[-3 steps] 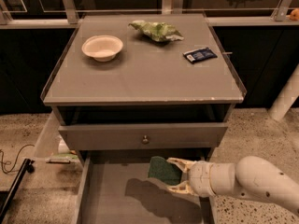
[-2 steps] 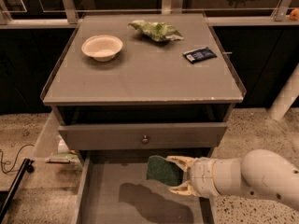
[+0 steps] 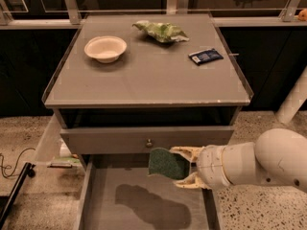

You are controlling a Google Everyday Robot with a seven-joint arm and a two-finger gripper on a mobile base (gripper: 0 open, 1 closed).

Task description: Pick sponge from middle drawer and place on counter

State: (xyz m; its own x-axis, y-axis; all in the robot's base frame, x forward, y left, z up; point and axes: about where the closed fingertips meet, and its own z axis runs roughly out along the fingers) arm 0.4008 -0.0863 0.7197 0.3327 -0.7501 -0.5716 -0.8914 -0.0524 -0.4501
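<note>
Gripping the sponge [image 3: 163,163], the pincer [image 3: 175,167] hangs just above the open middle drawer [image 3: 104,190], toward its right side, its shadow [image 3: 153,210] on the grey floor below. On the table [image 3: 148,83], a white bowl [image 3: 105,48] stands far left, beside a snack bag [image 3: 162,31].

Pretty dim, warm-ish indoor light, mostly coming from overhead. The grey surface [image 3: 148,83] takes it evenly with a soft sheen and no hard glare. The white bowl [image 3: 105,48] is the brightest thing up there and only throws a faint shadow. Under the top it drops to near black, and the background behind the rail is dark too. The gripper [image 3: 177,167] sits low at centre right over the open middle drawer [image 3: 103,210], the sponge [image 3: 165,163] pinched in it, and a big soft-edged shadow lies on the drawer floor just below. Whole frame is soft and grainy, fine detail smeared, and the pale arm [image 3: 268,162] looks slightly washed out
</note>
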